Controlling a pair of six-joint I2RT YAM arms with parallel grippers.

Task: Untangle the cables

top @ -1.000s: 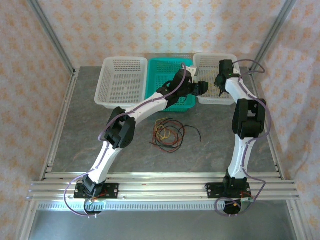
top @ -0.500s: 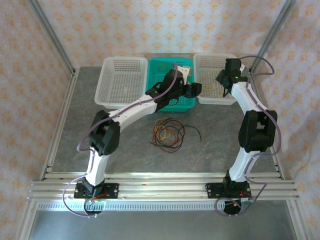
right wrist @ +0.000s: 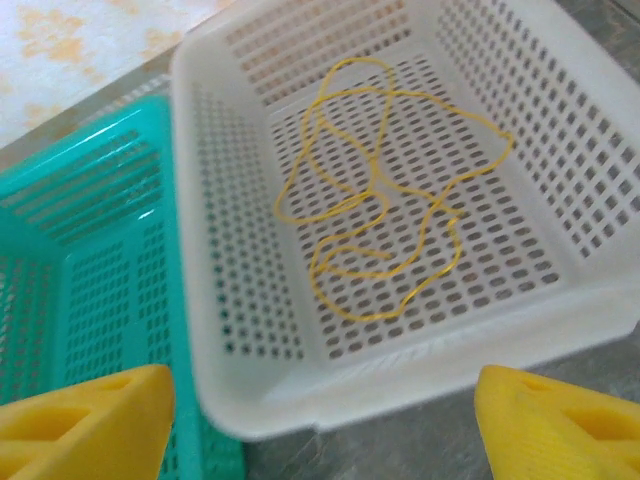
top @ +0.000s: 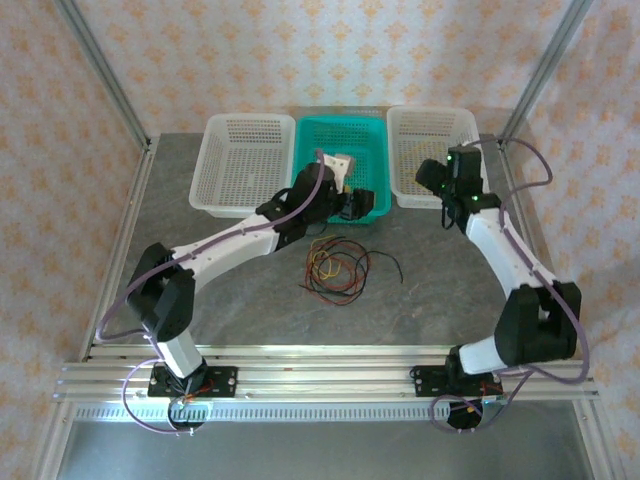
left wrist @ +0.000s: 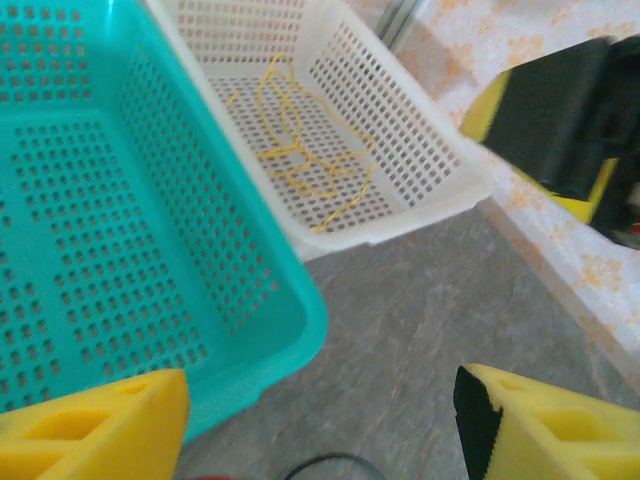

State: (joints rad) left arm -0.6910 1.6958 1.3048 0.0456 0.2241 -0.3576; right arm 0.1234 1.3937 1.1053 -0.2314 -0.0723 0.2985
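From above, the cables [top: 338,268] lie tangled on the tabletop [top: 250,290], near the left claw [top: 352,205]; left wrist: its fingers [left wrist: 95,420] stand apart, empty; right wrist: the right claw [right wrist: 320,425] is apart and empty, near the white basket [right wrist: 250,380], which holds one yellow cable [right wrist: 375,190].

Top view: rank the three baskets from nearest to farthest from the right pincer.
1. right white basket, at the back right, just by the right pincer
2. teal basket, in the middle
3. left white basket, at the back left
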